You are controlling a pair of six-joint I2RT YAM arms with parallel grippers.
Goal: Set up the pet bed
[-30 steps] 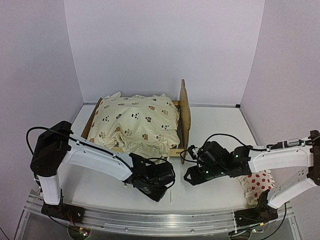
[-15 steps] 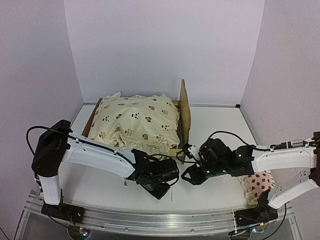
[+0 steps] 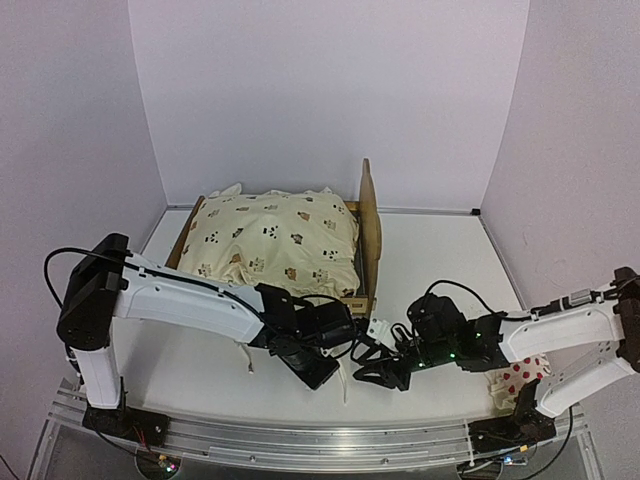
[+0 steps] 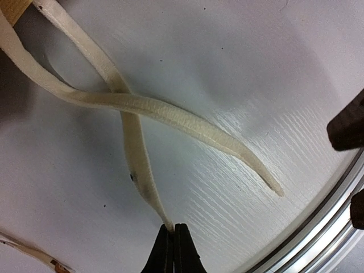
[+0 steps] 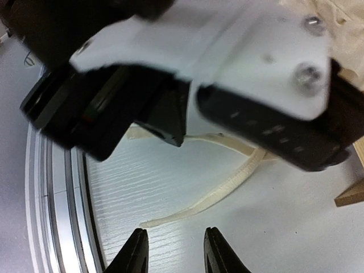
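The pet bed (image 3: 368,232), a light plywood frame with a curvy headboard, stands at the back centre. The cream animal-print cushion (image 3: 270,245) lies on it. Two cream ties from the cushion trail onto the table and cross in the left wrist view. My left gripper (image 4: 173,228) is shut on the tip of one tie (image 4: 135,162); from above it (image 3: 318,370) is in front of the bed. My right gripper (image 5: 173,242) is open just above the table, near the free end of the other tie (image 5: 223,196), not touching it. From above, the right gripper (image 3: 374,376) is close beside the left one.
A white red-dotted pillow (image 3: 520,368) lies at the right, partly under my right arm. The metal rail (image 3: 300,435) runs along the near table edge, close in front of both grippers. Another tie (image 3: 245,358) lies left of the left gripper.
My right gripper has moved left and toward the near edge, coming close to the left gripper. My left gripper has risen a little, still low over the table.
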